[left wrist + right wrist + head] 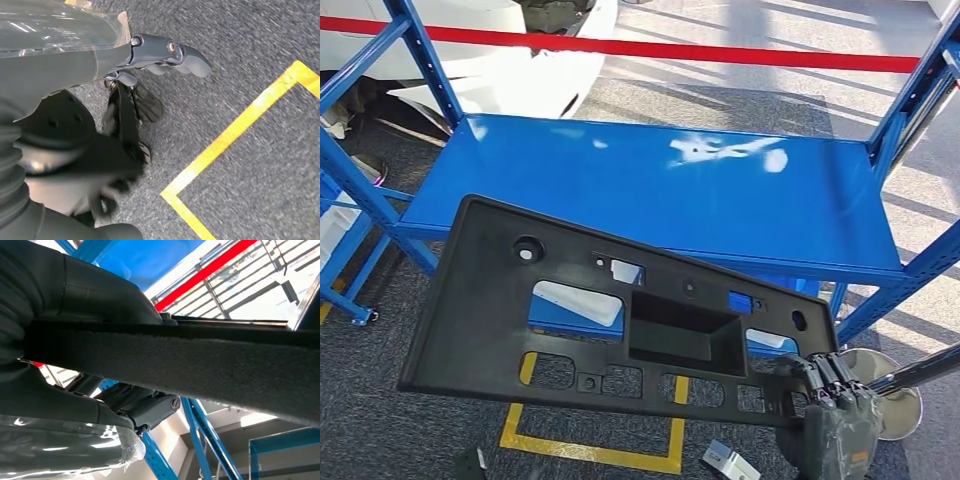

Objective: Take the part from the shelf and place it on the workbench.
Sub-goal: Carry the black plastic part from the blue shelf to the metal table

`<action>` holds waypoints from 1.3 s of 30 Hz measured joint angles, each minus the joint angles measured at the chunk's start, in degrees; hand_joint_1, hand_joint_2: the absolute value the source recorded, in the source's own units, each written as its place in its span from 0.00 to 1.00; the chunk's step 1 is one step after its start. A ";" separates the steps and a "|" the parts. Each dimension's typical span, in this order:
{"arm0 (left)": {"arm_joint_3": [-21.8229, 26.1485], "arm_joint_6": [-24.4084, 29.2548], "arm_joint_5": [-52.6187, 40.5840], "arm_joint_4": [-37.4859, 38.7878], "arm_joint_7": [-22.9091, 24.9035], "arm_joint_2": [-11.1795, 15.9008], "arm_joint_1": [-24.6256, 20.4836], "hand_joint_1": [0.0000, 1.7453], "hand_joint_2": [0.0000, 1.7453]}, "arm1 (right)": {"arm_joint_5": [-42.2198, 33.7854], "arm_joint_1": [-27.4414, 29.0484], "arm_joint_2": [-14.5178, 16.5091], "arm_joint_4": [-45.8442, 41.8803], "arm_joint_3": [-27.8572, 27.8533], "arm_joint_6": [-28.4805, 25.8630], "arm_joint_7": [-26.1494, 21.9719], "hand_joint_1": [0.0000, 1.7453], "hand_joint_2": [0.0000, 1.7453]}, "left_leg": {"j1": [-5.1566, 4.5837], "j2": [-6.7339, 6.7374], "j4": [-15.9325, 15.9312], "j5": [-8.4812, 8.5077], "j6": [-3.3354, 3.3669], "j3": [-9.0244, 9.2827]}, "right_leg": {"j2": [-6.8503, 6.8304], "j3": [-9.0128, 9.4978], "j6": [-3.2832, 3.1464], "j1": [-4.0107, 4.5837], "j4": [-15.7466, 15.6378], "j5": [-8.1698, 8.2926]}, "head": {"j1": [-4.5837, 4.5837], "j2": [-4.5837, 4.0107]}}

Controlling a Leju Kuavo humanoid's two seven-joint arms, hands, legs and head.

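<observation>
I've got the part [569, 300] spread out well to the left of my right hand's fingers [824, 378], which grip its near right corner. Beyond those fingers lies the shelf [660, 185], past the part's far edge. Beneath the part, left of the fingers, floor tape [592, 450] runs. Just right of the fingers stands a post base [897, 405]. My left hand [124, 120] hangs over the floor [245, 50], more tape [234, 135] beyond its fingers.

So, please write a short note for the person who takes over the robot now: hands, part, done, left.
Right hand: grips the black part at its lower right corner.
Left hand: hangs over the grey floor, holds nothing, fingers curled.
Part: off the blue shelf, held tilted in front of it.
Done: part taken from shelf.
Left: carry it to the workbench and set it down.
</observation>
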 joint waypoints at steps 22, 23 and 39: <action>0.12 -0.22 -0.01 0.00 -0.06 -0.01 0.04 0.00 1.00 | -0.13 -0.01 0.03 -0.01 -0.04 -0.03 0.05 1.00 1.00 | -0.80 0.28 -7.80 6.81 1.32 -5.94 | 0.28 11.04 0.02 0.09 -4.59 -5.31 | 0.17 -0.01; 0.13 -0.23 -0.01 0.00 -0.07 -0.01 0.12 0.00 1.00 | -0.15 0.00 0.03 0.01 -0.05 -0.03 0.06 1.00 1.00 | -0.71 0.19 -5.72 4.26 1.08 -6.63 | 0.14 10.22 -0.44 0.02 -4.51 -4.67 | 0.14 -0.01; 0.61 -0.19 0.01 0.00 -0.27 -0.09 0.01 0.00 1.00 | -1.93 0.82 0.38 -0.33 -1.82 -0.11 -1.06 1.00 1.00 | -0.32 0.43 -8.93 1.65 3.18 2.33 | 0.38 -3.01 2.47 -0.22 6.74 -5.71 | 0.24 0.00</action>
